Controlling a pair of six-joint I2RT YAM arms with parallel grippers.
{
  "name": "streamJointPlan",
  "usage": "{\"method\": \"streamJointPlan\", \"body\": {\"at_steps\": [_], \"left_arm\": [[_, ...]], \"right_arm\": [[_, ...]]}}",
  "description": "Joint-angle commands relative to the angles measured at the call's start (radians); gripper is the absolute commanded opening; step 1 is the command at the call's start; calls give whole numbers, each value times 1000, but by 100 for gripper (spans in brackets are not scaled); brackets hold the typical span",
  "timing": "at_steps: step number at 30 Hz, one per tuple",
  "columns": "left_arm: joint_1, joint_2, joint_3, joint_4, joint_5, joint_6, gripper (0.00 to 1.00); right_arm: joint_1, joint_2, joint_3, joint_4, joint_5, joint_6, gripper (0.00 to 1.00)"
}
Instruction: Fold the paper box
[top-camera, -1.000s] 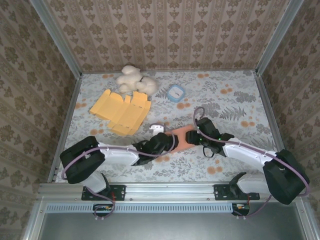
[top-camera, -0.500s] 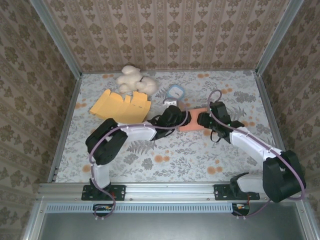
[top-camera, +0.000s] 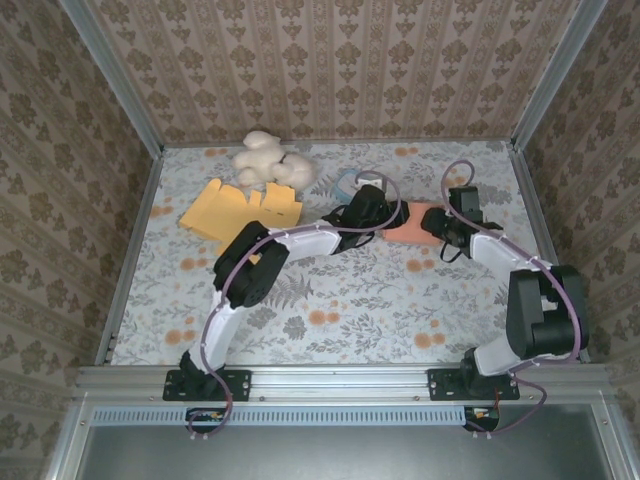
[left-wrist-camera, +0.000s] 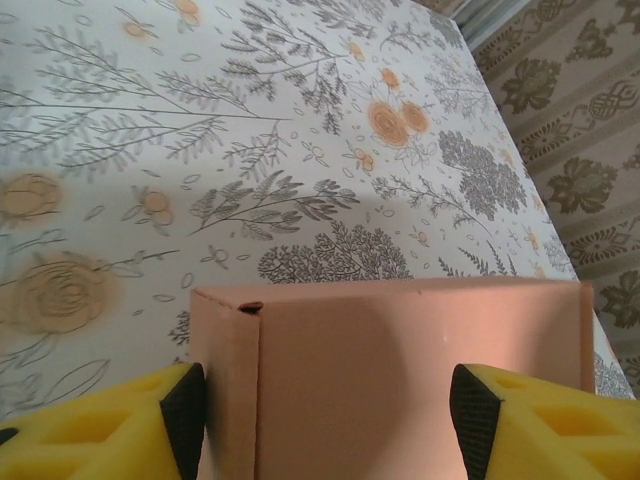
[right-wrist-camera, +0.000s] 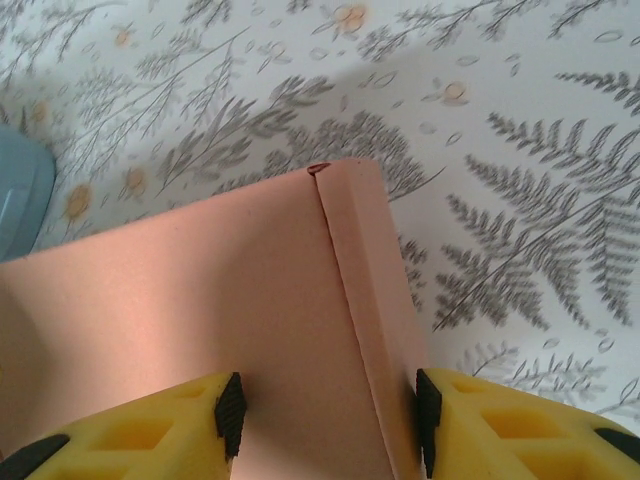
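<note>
Two robot arms meet right of centre, toward the back of the floral desk. There the left hand and the right hand each grasp the pink paper box between yellow foam fingers. From overhead, only a strip of the box shows between the black wrists, and both wrist cameras cut off its near end. A light-blue container sits half-hidden behind the left arm. A flat yellow cardboard blank and a white plush toy lie close together to the left.
</note>
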Motion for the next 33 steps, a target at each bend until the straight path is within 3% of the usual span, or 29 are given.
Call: {"method": "streamJointPlan", "body": {"at_steps": [1, 12, 16, 22, 33], "left_arm": [[-40, 32, 74, 19, 134, 8, 67], [-26, 56, 120, -63, 71, 49, 71], [-12, 40, 126, -121, 8, 111, 74], [16, -9, 84, -156, -3, 135, 76], [36, -341, -288, -101, -124, 168, 75]], "right_arm": [[-15, 21, 45, 94, -131, -15, 51], [-59, 59, 60, 75, -107, -31, 59], [-65, 61, 55, 66, -40, -49, 62], [-73, 14, 8, 105, 57, -71, 65], [-17, -164, -111, 198, -34, -74, 65]]}}
